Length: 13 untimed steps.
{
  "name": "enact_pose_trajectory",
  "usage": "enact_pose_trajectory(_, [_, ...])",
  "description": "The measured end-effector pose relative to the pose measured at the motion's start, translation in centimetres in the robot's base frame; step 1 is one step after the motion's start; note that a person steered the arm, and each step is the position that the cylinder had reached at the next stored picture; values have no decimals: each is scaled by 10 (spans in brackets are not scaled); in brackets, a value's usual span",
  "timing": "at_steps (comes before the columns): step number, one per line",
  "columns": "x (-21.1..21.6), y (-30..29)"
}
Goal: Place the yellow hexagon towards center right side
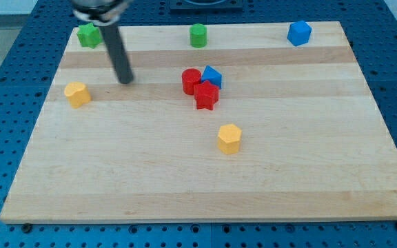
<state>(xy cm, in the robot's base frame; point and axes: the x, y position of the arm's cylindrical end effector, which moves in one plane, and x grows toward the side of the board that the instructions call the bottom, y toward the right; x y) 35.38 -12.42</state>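
A yellow block that looks hexagonal [229,138] sits right of the board's middle, toward the view's bottom. A second yellow block [77,94] lies near the left edge; I cannot make out its shape. My tip [125,80] rests on the board in the upper left. It is right of the left yellow block and apart from it, and far up-left of the yellow hexagon. It touches no block.
A red cylinder [191,80], a blue triangle [212,76] and a red star-like block [206,96] cluster just above the middle. A green block [88,34], a second green block [198,34] and a blue block [299,32] line the wooden board's [309,179] top edge.
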Motion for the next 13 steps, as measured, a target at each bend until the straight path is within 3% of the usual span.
enact_pose_trajectory(1, [26,73])
enact_pose_trajectory(2, [83,102])
enact_pose_trajectory(3, [131,87])
enact_pose_trajectory(4, [144,59])
enact_pose_trajectory(5, [163,67])
enact_pose_trajectory(7, [168,169])
enact_pose_trajectory(8, [144,231])
enact_pose_trajectory(9, [144,237])
enact_pose_trajectory(11, [148,146])
enact_pose_trajectory(12, [130,159])
enact_pose_trajectory(13, [123,226])
